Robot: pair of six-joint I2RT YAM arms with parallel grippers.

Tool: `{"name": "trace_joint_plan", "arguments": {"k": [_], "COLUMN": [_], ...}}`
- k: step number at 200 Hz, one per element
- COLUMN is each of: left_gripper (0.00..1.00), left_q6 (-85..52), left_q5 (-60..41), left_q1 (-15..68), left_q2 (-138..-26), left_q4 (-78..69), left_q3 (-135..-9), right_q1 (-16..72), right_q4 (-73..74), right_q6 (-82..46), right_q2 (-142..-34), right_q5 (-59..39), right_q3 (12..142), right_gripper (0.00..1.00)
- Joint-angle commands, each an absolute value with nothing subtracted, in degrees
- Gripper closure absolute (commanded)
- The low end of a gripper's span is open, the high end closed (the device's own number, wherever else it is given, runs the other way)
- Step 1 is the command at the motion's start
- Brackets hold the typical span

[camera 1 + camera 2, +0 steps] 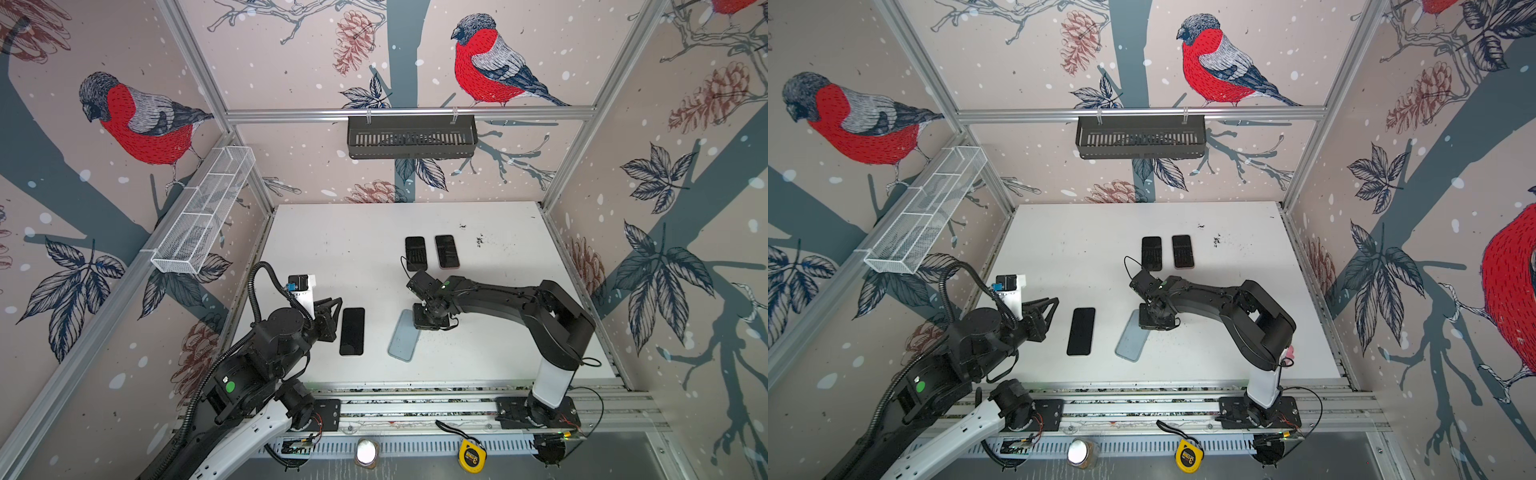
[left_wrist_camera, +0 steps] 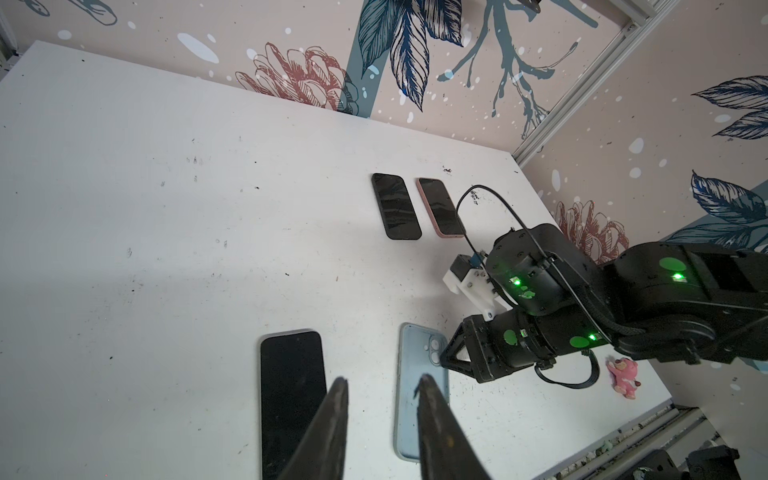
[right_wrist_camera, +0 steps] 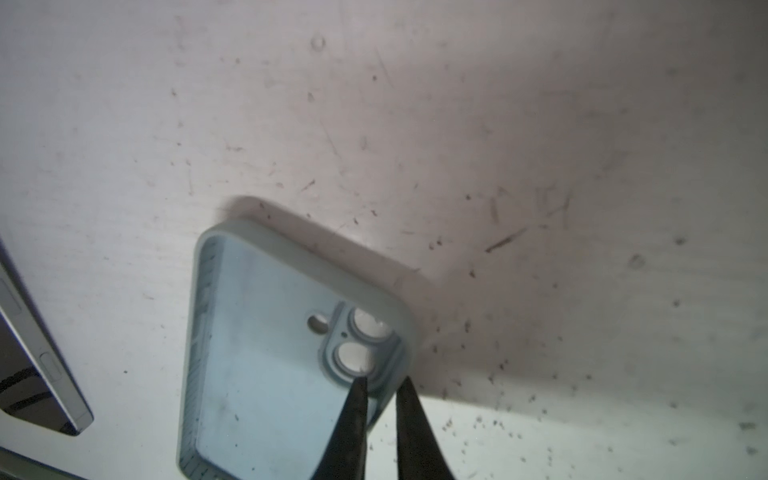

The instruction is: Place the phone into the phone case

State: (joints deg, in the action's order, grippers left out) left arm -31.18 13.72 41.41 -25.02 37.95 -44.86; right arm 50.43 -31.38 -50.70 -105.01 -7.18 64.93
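Pinching the wall of the phone case (image 3: pixel 270 374) at its camera-cutout corner, the right gripper (image 3: pixel 382 380) has one finger inside the shell, one outside. The phone (image 1: pixel 352 331) lies outside the case, just beside it on the table (image 1: pixel 353 224), near the left gripper (image 2: pixel 381 380), whose jaws stand apart, empty.

Your scuffed table (image 1: pixel 332 249) had a bare phone (image 1: pixel 352 331) beside the blue case (image 1: pixel 401 345), black phone (image 1: pixel 416 253) and pink-edged phone (image 1: pixel 447 251) farther back.
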Motion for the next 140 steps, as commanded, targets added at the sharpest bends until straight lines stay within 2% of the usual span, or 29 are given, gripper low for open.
{"name": "trace_joint_plan", "arguments": {"k": [1,6,22,94,109,123,133,140], "left_gripper": [0.70,0.70,0.70,0.70,0.70,0.70,0.70,0.70], "left_q6": [-31.20,-31.20,-31.13,-31.11,-31.11,-31.11,-31.11,-31.11], "left_q5": [14.24,14.24,14.19,14.24,14.33,14.42,14.53,14.54], "left_q1": [41.40,41.35,41.40,41.39,41.40,41.40,41.35,41.40], "left_q2": [-24.79,-24.80,-24.62,-24.80,-24.92,-25.05,-25.13,-25.24], "left_q4": [36.61,36.64,36.65,36.61,36.65,36.58,36.63,36.67], "left_q3": [-44.82,-44.82,-44.82,-44.82,-44.78,-44.82,-44.82,-44.81], "right_q1": [50.46,50.56,50.85,52.27,52.39,52.09,51.99,51.98], "right_q4": [-32.71,-33.10,-33.79,-44.37,-44.95,-45.19,-45.27,-45.06], "right_q6": [-49.25,-48.51,-43.59,-21.79,-20.02,-19.19,-19.08,-19.22], "right_q2": [-106.43,-106.84,-108.02,-114.42,-115.17,-115.93,-115.97,-115.53], "right_q5": [-5.55,-4.93,-4.01,7.63,8.97,9.67,10.38,11.16], "right_q3": [66.27,66.68,68.58,83.38,84.67,85.31,85.52,85.36], "right_gripper": [0.89,0.96,0.98,0.97,0.90,0.74,0.58,0.52]}}
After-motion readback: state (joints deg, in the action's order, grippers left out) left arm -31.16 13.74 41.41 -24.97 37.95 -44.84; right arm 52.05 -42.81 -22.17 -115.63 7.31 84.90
